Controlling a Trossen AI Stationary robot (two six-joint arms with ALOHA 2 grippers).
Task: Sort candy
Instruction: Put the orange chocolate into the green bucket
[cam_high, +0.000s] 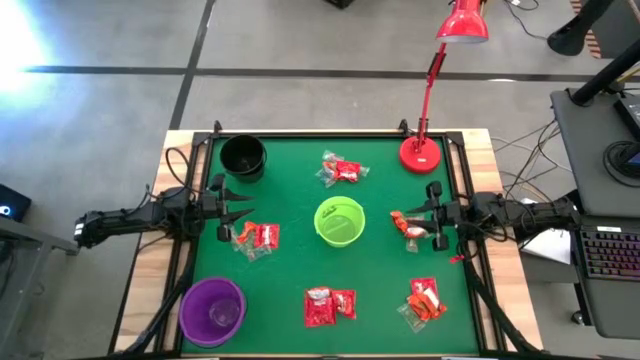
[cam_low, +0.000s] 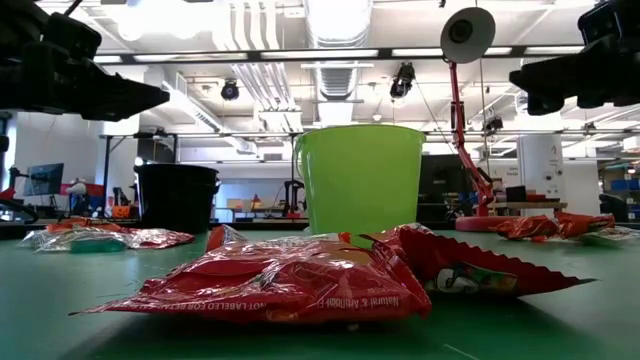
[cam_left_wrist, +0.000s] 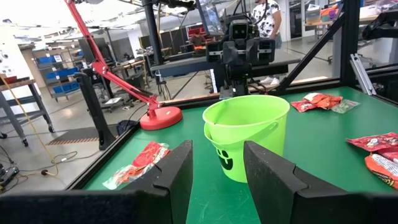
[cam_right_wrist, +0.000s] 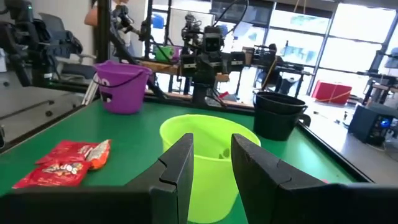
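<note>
- Lime-green bowl (cam_high: 340, 221) sits between both grippers, ahead of each.
- Left gripper (cam_high: 246, 211) and right gripper (cam_high: 398, 221): fingers apart, holding nothing.
- Candy (cam_high: 256, 238) lies just beside the left gripper; picking looks not yet begun, so descend and close next.

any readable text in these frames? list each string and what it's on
"Natural &" then blurred words: edge strip of the front red packet, low view.
"NOT LABELLED FOR..." (partly legible): same strip, left end.
Brand print on the red packets in the right wrist view: too blurred to read.
Lime-green bowl: a dark face mark, no words.
Purple bowl: a dark mark, unreadable.
</note>
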